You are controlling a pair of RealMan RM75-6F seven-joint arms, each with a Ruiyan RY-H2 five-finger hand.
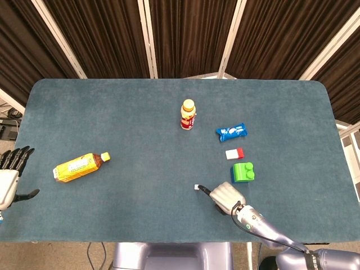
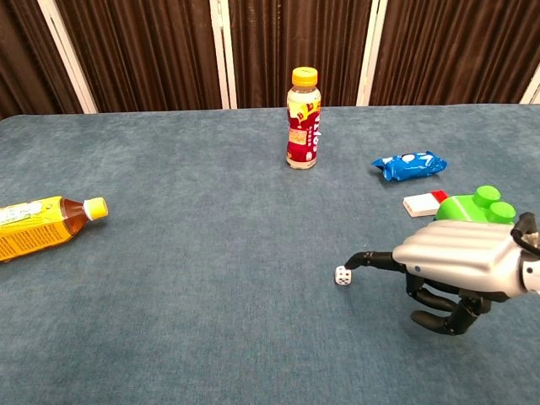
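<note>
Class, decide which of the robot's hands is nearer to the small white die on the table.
Right. The right hand reaches a fingertip up against the die; the left hand is far off, beyond the table's left edge.

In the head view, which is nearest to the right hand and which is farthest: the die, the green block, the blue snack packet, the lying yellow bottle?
From the right hand:
1. Die, at its fingertip.
2. Green block, just behind it.
3. Blue snack packet, farther back.
4. Yellow bottle, far left.
</note>
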